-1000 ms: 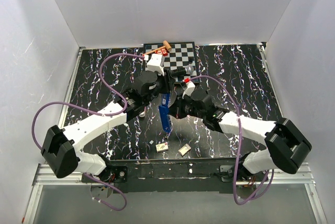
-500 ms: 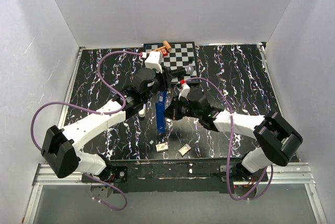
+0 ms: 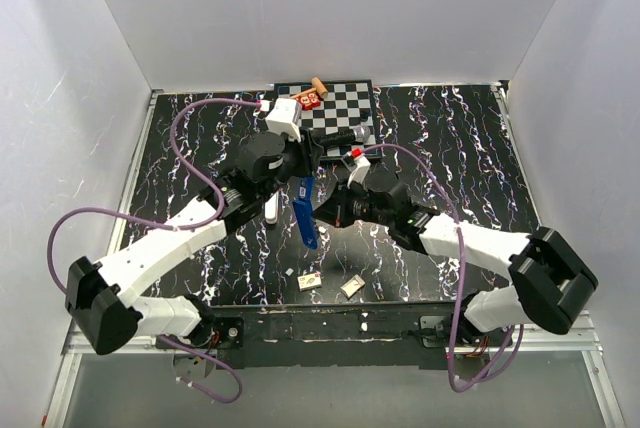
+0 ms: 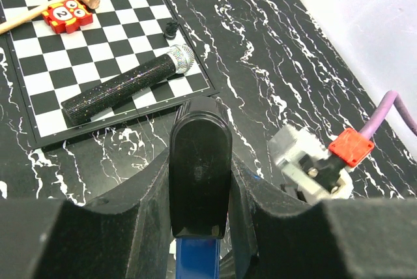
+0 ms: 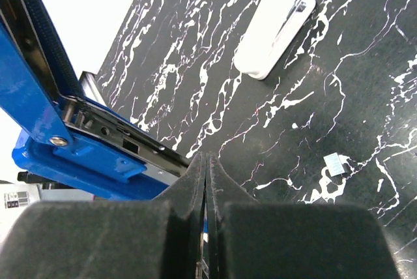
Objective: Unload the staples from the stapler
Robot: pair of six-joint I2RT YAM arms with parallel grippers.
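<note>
- Lately lifted a little toward the far-left of the black, white-veined tabletop (image 3: 450, 148): left gripper (image 3: 302, 180), elbow drawn outward compared with a second ago.
- Along with that, retilted: small bright-blue plastic stapler with a black end (image 3: 307, 213), close to plumb half a second back, now slanted with the low tip toward the near-right.
- Drawn back rightward after a lean inward: right gripper (image 3: 336, 210) (a small correction, by the look of it).
- Taken as a judgement, realignment rather than progress; no staple strip visible outside the stapler, so unloading not yet done.
- Clamped on the stapler's black end: left gripper, one finger on each flank, blue body hanging below, held up off the tabletop as far as the right wrist view shows.
- Pressed fully together and holding nothing: right gripper, tips aimed at the stapler's bare metal magazine rail.
- Hinged open, going by the right wrist view: blue arm slanting up at the left, metal rail running down to just beside the closed tips; touching or barely apart, impossible to say.
- Lying flat on the tabletop beyond, well apart from both grippers: slim white oblong object (image 5: 275, 26).
</note>
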